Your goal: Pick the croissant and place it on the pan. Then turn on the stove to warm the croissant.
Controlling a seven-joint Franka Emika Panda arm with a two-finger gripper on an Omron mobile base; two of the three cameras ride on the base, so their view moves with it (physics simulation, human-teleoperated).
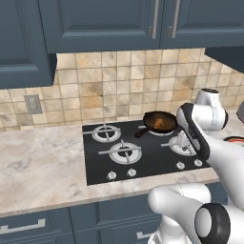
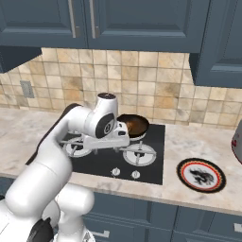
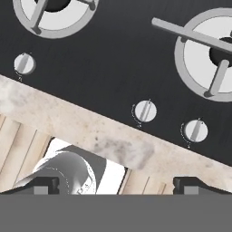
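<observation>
Now, with the small golden croissant (image 1: 161, 123) apparently inside the round dark skillet (image 1: 159, 121) near the frame's middle, the two-finger gripper (image 3: 116, 182), jaws spread, faces the flat black cooktop's (image 3: 113, 68) small silver knobs (image 3: 146, 111).

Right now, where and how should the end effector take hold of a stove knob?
Grip the knob across its raised ridge, coming straight down from above. It is a small round cap lying flat on the stove, so only the ridge gives the fingers flat sides.

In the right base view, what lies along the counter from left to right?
Grey wall outlet → flat black gas stove → round dark skillet pan holding the golden croissant → round red-rimmed patterned plate.
</observation>
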